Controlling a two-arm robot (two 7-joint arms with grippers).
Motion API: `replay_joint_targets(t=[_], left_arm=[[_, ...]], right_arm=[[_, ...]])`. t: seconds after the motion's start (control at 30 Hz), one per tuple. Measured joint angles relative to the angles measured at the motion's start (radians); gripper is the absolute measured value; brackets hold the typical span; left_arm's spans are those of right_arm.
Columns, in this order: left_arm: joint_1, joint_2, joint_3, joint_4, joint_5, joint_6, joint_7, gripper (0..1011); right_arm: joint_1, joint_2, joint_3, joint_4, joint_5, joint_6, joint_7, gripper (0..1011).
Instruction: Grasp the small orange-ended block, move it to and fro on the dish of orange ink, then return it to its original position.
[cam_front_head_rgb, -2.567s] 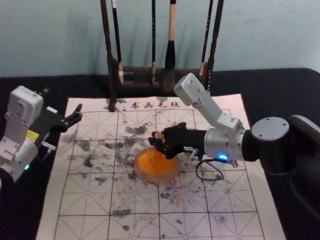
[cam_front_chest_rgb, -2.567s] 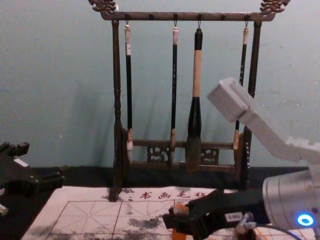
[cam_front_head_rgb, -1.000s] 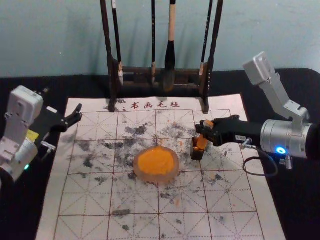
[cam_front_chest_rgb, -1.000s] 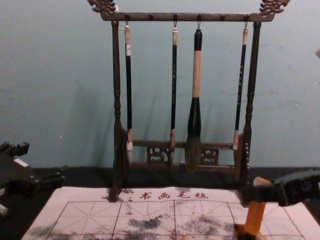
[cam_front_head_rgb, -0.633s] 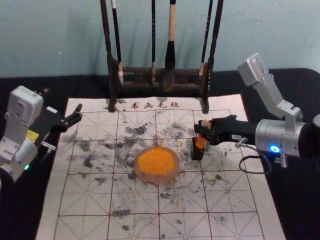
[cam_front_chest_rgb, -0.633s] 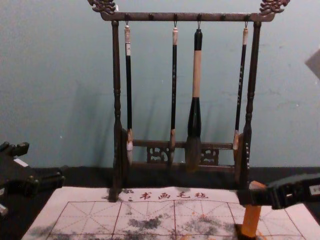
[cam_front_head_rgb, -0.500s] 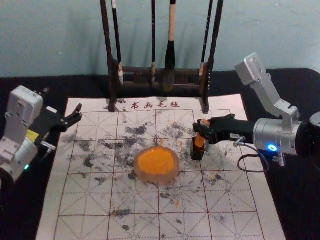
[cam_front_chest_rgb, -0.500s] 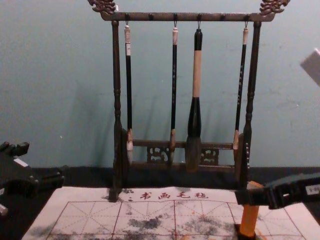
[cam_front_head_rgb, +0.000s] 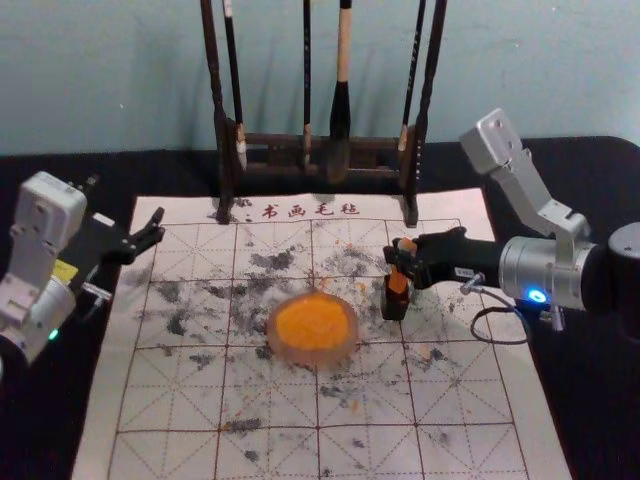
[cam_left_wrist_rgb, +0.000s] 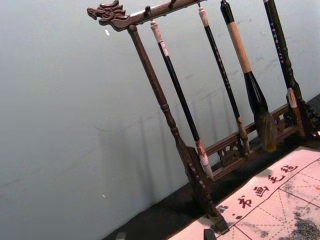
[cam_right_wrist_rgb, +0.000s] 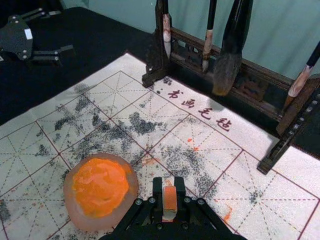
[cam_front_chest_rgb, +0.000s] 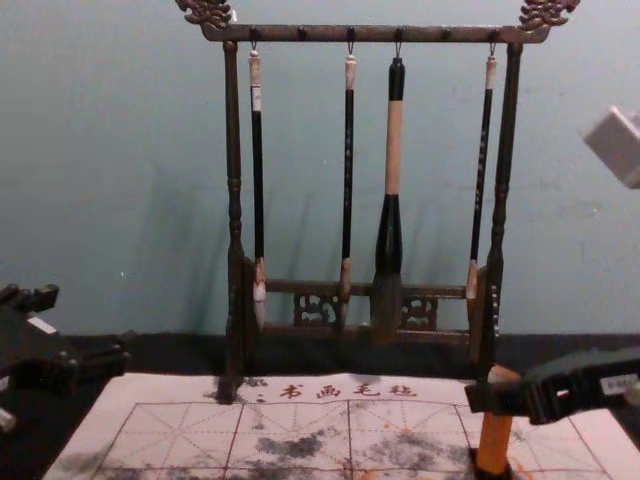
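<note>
I'm pinching the block (cam_front_head_rgb: 399, 282) in my right claw (cam_front_head_rgb: 397, 260), its top poking above, its lower end meeting the black holder (cam_front_head_rgb: 394, 308) near the dish (cam_front_head_rgb: 312, 354); my left claw (cam_front_chest_rgb: 88, 321) is hanging spread, far left.

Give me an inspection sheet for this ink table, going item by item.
Surface: gridded mat with black smudges and orange specks, on a dark tabletop.
Job's things: dish of orange ink on the mat; orange block roughly upright, its lower end at the mouth of the dark holder; how deep it sits, cannot tell.
Clutter: rack with four hanging brushes, across the mat's far edge.
Right gripper: closed on the block, above the holder.
Left gripper: open, idle, by the mat's left edge.
Cables: one loop at the right wrist; whether it touches the mat, cannot tell.
Surroundings: pale blue-green wall behind.
</note>
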Motion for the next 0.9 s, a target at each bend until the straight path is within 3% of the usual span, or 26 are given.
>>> replay_joint_targets(t=[0.5,0.9], left_arm=[[0.0,0.0,0.0,0.0,0.0,0.0,0.0,1001],[0.0,0.0,0.0,0.0,0.0,0.0,0.0,1001]], right_arm=[[-0.003,-0.017,-0.035,0.024,-0.087,-0.039,0.001,108],[-0.015,-0.036,-0.036,0.04,-0.139,-0.058,0.008,108]])
